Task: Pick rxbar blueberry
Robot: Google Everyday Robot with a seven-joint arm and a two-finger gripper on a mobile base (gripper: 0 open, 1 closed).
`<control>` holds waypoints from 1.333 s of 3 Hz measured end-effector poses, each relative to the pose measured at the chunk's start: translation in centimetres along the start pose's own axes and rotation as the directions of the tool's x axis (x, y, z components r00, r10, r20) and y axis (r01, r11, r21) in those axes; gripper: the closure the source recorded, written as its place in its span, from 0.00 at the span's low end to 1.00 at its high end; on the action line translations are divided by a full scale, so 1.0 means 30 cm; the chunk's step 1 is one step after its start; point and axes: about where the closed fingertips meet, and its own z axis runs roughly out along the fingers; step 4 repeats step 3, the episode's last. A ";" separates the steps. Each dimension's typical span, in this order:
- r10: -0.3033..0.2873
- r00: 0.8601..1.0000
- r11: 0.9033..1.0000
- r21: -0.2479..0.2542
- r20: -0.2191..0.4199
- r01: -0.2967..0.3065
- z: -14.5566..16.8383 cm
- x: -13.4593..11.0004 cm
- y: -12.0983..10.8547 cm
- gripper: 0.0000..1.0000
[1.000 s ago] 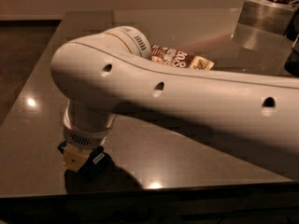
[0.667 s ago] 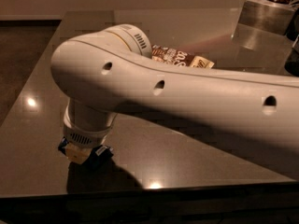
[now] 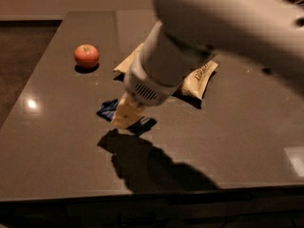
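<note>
Camera overlooks table (image 3: 61, 146) from above, end effector (image 3: 124, 118) centred

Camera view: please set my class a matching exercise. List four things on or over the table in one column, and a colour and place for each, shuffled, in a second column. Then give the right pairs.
Column one
1. apple
2. chip bag
3. rxbar blueberry
4. gripper

Column two
A. dark blue, partly covered from above
B. cream, partly hidden behind the arm
C. red, alone towards the left of the table
D. pale, holding the blue wrapper above the table

Pairs: 1-C, 2-B, 3-A, 4-D.
</note>
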 end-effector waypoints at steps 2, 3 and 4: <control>0.033 0.996 0.999 0.031 0.085 -0.036 -0.208 0.053 -0.096 1.00; 0.031 0.995 0.999 0.032 0.091 -0.034 -0.221 0.055 -0.097 1.00; 0.031 0.995 0.999 0.032 0.091 -0.034 -0.221 0.055 -0.097 1.00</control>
